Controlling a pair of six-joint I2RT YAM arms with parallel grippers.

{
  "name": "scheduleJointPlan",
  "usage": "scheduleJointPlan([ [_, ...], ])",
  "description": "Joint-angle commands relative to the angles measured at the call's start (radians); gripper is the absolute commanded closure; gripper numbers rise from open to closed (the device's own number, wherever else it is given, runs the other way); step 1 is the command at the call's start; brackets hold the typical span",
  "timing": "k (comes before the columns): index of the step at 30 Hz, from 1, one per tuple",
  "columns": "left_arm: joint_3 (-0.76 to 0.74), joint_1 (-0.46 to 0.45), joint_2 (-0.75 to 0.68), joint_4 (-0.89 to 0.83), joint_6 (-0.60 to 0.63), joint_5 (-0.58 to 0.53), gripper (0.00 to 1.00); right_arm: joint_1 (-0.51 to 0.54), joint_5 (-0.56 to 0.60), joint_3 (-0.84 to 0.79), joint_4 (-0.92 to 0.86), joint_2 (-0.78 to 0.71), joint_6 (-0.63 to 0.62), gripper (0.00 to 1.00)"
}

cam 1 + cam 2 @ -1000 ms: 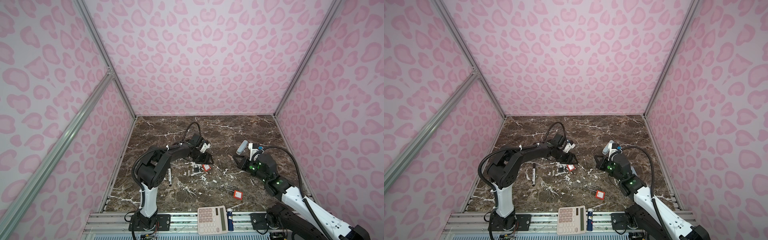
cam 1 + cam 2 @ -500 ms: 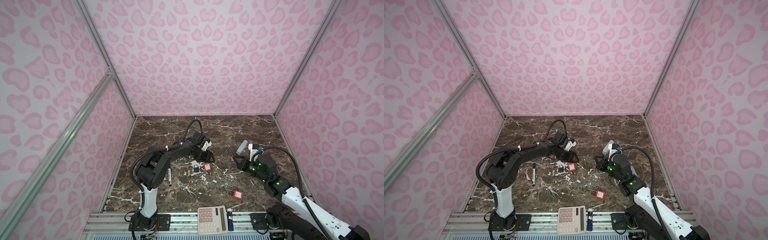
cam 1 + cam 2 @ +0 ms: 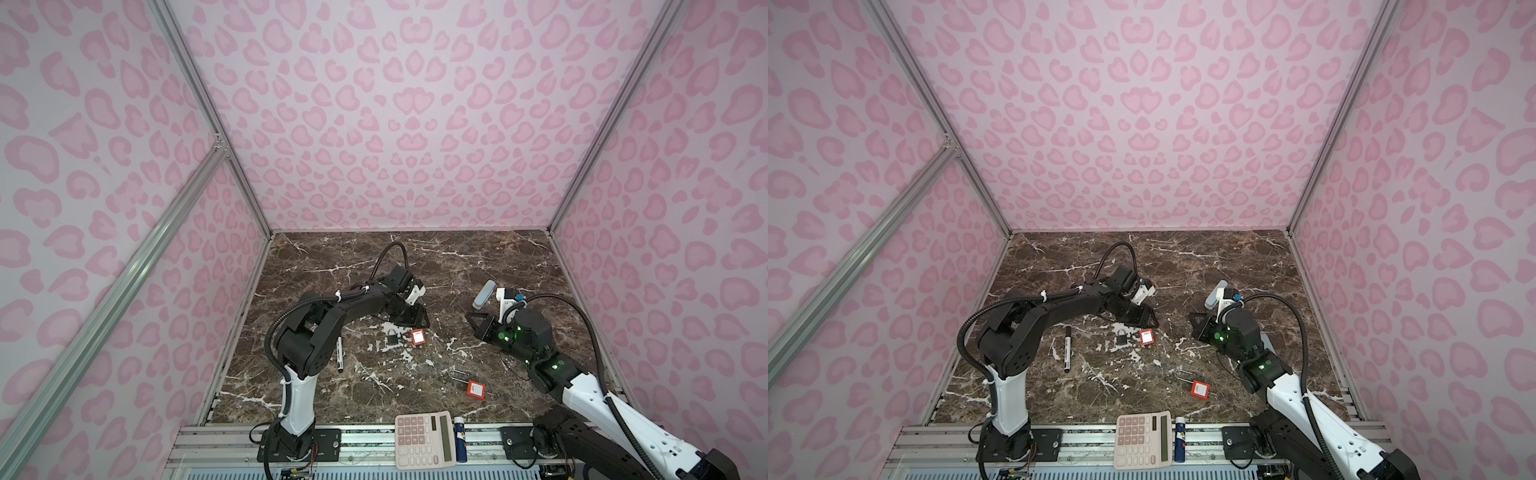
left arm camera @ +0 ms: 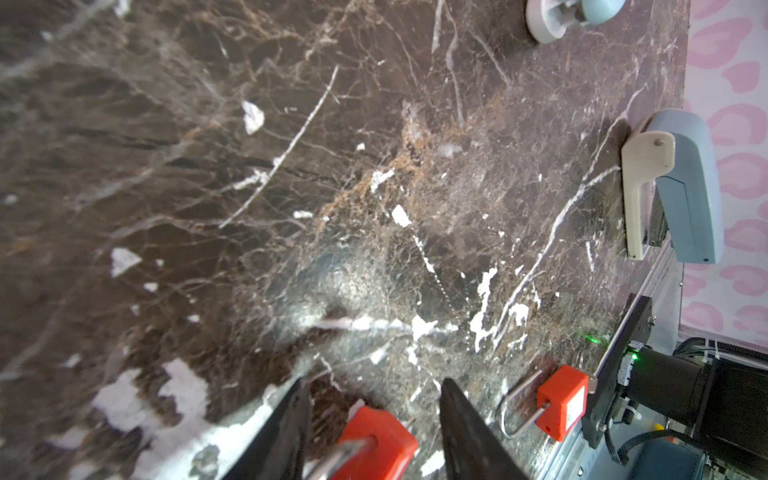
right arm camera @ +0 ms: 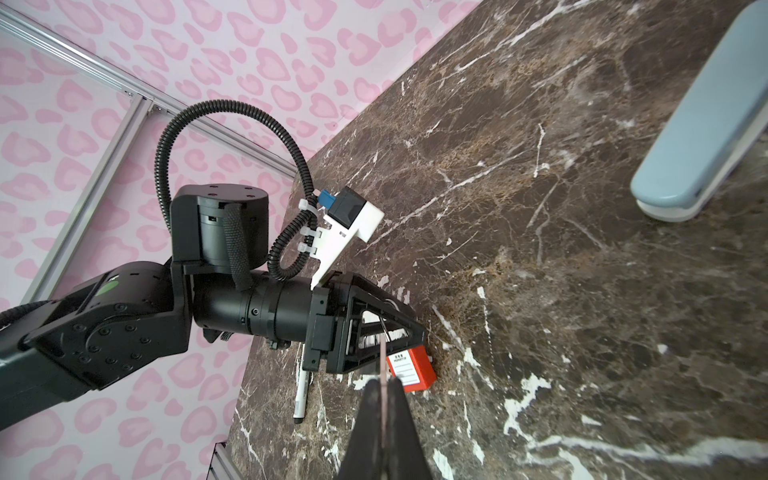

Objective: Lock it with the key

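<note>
Left wrist view showed my left fingers [image 4: 289,432] spread apart, one on each side of the red padlock [image 4: 378,440]. A sliver of tabletop [image 4: 249,187] was visible between each finger and the lock's body, so I was gripping nothing. In both top views that lock lay flat near the middle of the tabletop, label side up. It sat just beside a small dark padlock [image 3: 392,337], with my left arm reaching in over it from the left side. My right fingers [image 5: 368,436] were clenched on the key [image 5: 381,357], a thin strip that stuck out past their tips and pointed toward the red padlock. In the top views they hung off to its right, not touching it. A blue-grey stapler [image 3: 484,294] stood just behind my right wrist. A second red padlock [image 3: 476,389] lay nearer the front edge, well apart from the first. A black marker [image 3: 339,353] lay beside my left arm. A calculator [image 3: 424,439] rested on the front rail, with a small blue tube [image 3: 458,440] touching its right side.
</note>
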Motion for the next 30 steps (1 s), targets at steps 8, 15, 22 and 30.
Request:
scheduleJointPlan([
  [8,0.028,0.000,-0.009,-0.019,0.017,-0.070,0.35,0.000,0.001,-0.005,0.022,0.004,0.000,1.00],
  [15,0.042,0.000,0.010,-0.020,0.007,-0.083,0.29,0.001,0.003,-0.023,0.034,0.010,0.019,1.00],
  [22,0.042,0.000,-0.006,-0.017,-0.004,-0.114,0.29,0.001,0.000,-0.025,0.038,0.029,0.032,1.00],
  [30,0.025,0.000,-0.083,0.016,-0.025,-0.172,0.29,0.021,0.009,-0.051,0.053,0.077,0.090,1.00],
])
